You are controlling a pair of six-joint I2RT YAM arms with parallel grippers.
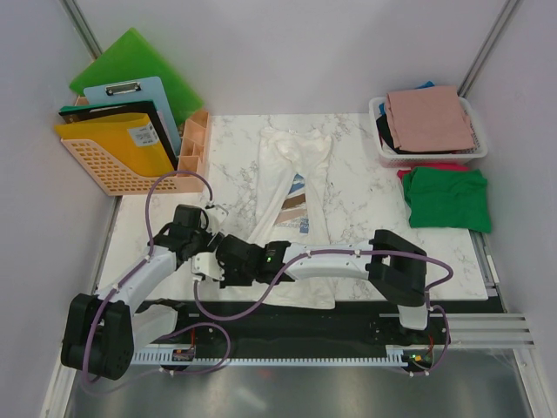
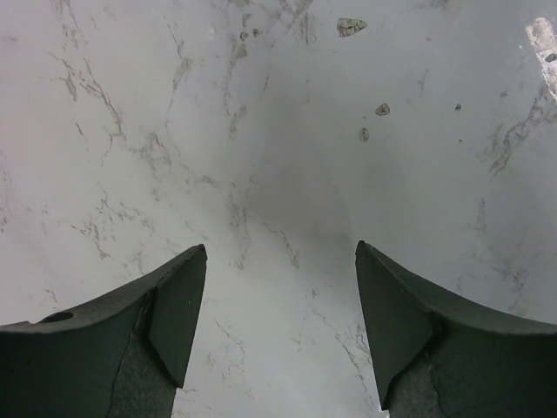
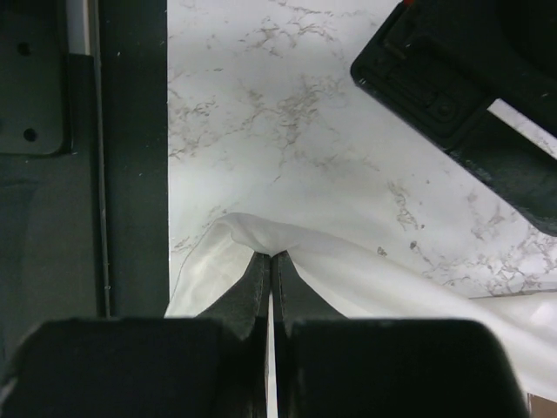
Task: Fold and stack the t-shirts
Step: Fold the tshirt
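A cream-white t-shirt [image 1: 291,174] lies bunched lengthwise down the middle of the marble table [image 1: 365,209], its chest print showing. My right gripper [image 1: 216,266] reaches left across the near edge and is shut on a lifted fold of this white t-shirt [image 3: 365,274], pinched at the fingertips of the gripper [image 3: 271,255]. My left gripper [image 2: 280,248] hangs open over bare marble [image 2: 261,131] with nothing between its fingers; in the top view the left gripper [image 1: 209,218] sits just left of the shirt. A folded green t-shirt [image 1: 448,198] lies at the right on a red one [image 1: 426,166].
A white mesh basket [image 1: 380,148] at the back right holds a dusty-pink shirt [image 1: 429,117] over black and blue ones. A peach file rack [image 1: 113,170] with folder boards stands at the back left. The table's dark near edge [image 3: 130,157] runs beside my right gripper.
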